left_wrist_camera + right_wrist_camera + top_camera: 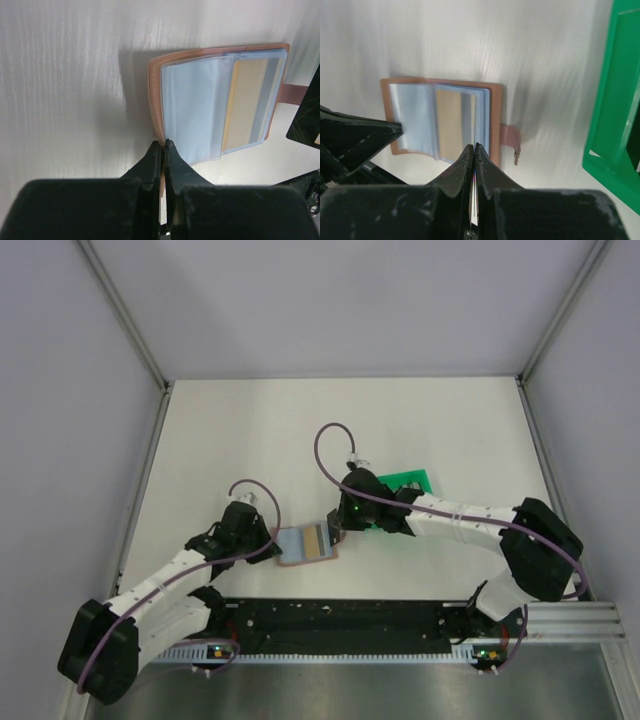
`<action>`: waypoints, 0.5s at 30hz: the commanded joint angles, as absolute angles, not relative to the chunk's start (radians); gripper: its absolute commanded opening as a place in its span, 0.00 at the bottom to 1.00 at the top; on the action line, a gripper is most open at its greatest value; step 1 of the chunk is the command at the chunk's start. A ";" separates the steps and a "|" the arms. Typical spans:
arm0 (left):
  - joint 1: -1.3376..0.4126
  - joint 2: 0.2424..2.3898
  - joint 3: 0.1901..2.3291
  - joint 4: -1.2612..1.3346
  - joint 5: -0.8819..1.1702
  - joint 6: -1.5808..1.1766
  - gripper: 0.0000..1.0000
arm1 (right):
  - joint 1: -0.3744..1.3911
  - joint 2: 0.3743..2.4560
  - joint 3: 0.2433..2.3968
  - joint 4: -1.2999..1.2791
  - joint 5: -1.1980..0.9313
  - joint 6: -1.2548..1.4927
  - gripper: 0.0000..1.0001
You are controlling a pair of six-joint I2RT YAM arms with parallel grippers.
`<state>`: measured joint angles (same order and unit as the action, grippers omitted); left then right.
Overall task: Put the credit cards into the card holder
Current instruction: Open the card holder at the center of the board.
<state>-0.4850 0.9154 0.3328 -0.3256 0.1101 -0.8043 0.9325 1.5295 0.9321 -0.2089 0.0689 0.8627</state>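
Top view: the card holder (305, 543) lies open on the counter (250, 440). The left gripper (270, 542) is at its 9 o'clock, the right gripper (336, 525) at its 1 o'clock, and a green tray (410, 480) is further out towards 2.

Left wrist: the left gripper (164, 146) is pressed together, pinching the card holder's (156, 100) tan edge. A gold card (250, 102) sits in a clear sleeve.

Right wrist: the right gripper (474, 147) pinches a thin card (473, 210) seen edge-on, at the holder's (415, 115) 4 o'clock side. The green tray (612, 100) is at 3 o'clock.

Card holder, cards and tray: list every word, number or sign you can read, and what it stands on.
None. The card holder, the gold card in its sleeve and the green tray show no print; the other card in the right hand shows a dark face with no readable print.
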 commanded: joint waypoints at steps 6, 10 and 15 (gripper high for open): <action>-0.483 0.937 0.365 -0.290 0.100 -0.769 0.00 | 0.925 1.543 0.896 -0.215 0.081 0.847 0.00; -0.483 0.940 0.362 -0.284 0.106 -0.769 0.00 | 0.925 1.569 0.894 -0.190 0.055 0.848 0.00; -0.483 0.945 0.362 -0.278 0.113 -0.767 0.00 | 0.923 1.603 0.902 -0.178 0.037 0.859 0.00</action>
